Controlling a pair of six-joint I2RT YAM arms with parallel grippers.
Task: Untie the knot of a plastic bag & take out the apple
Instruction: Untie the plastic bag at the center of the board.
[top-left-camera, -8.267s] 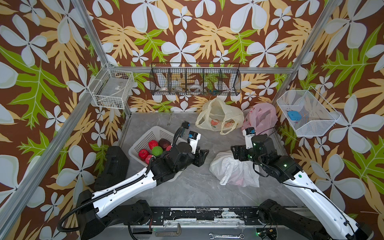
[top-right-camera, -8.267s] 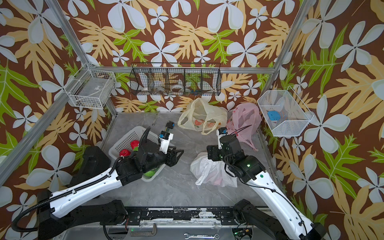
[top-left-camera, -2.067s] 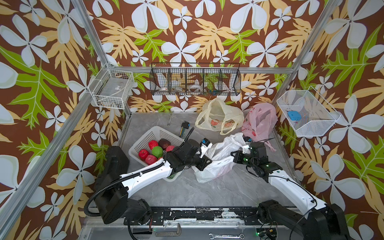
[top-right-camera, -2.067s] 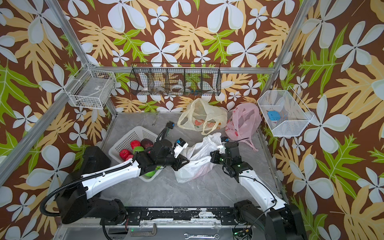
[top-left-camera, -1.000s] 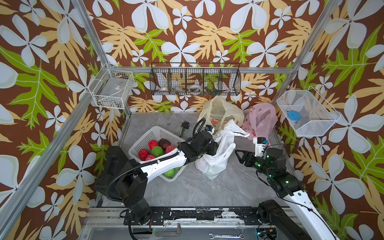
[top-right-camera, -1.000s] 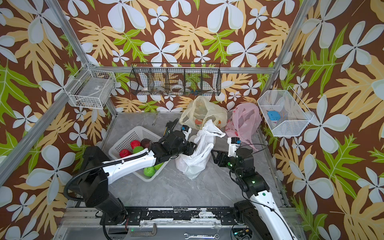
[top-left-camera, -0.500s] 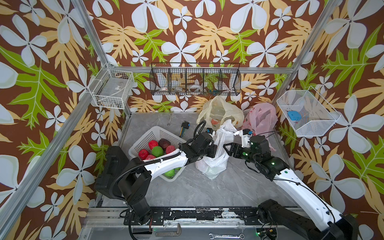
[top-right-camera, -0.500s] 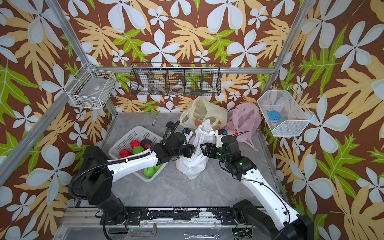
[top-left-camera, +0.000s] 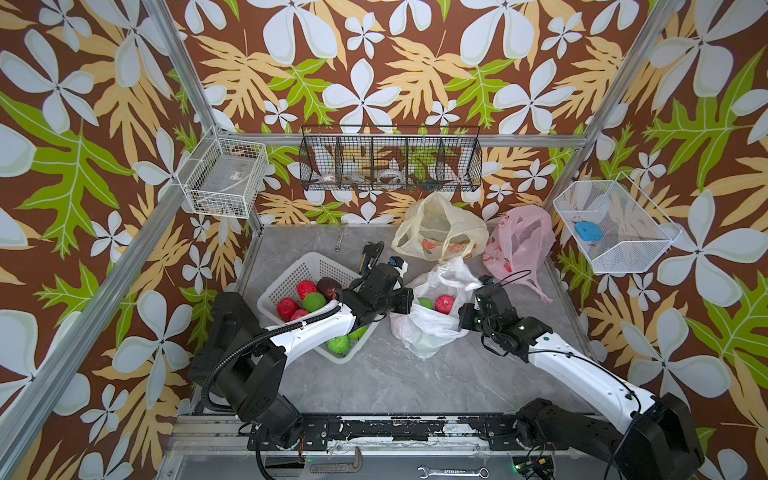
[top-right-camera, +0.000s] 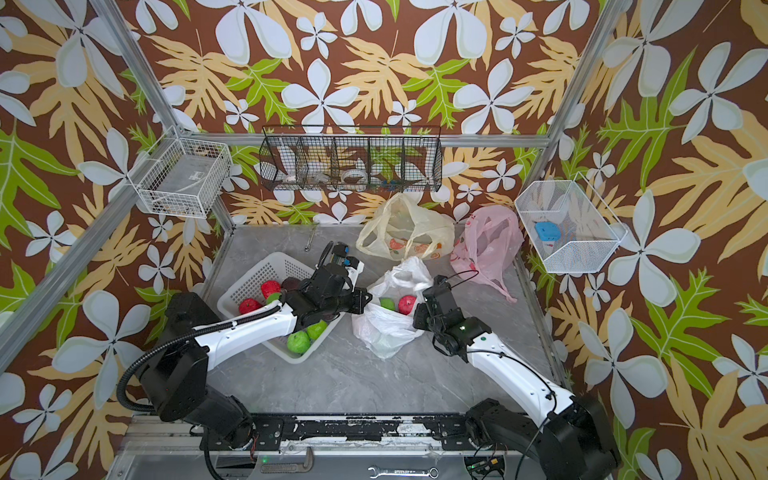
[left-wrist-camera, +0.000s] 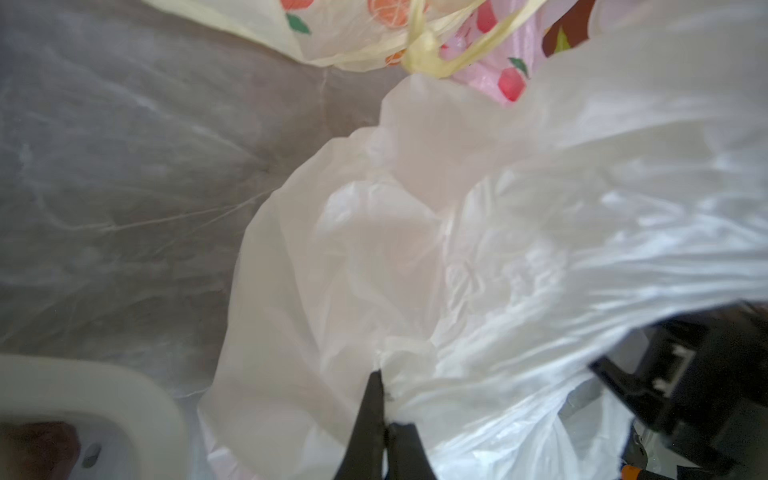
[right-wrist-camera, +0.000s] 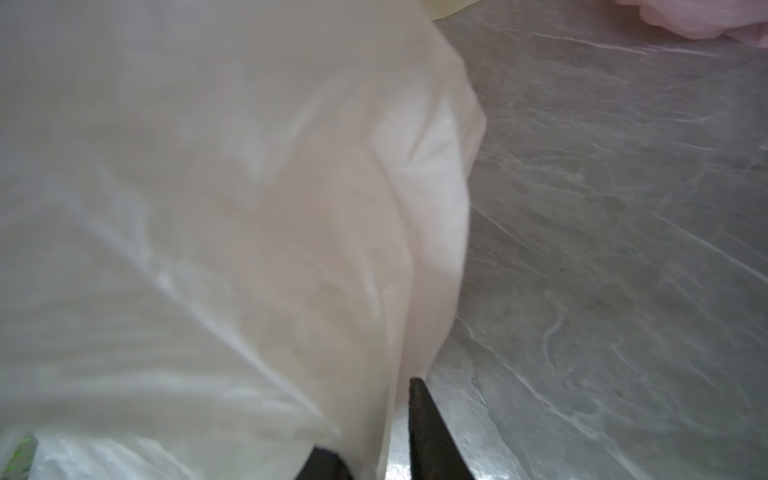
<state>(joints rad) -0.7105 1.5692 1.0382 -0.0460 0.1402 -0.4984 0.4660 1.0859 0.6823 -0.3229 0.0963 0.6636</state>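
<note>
The bag (top-left-camera: 428, 332) is white, the apple (top-left-camera: 444, 303) red, the tabletop (top-left-camera: 395, 382) marbled grey.

Right fingers (right-wrist-camera: 430, 432) half behind blurred white bag (right-wrist-camera: 208, 208); grip on it perhaps

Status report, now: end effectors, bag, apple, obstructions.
Left end effector shut on white bag rim. Right end effector at opposite rim, grip unclear. Bag open; red apple, green apple exposed inside. Nothing over them.

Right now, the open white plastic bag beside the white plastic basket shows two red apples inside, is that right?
Not quite: in both top views the open white plastic bag beside the white plastic basket shows one red apple and one green apple inside.
</note>
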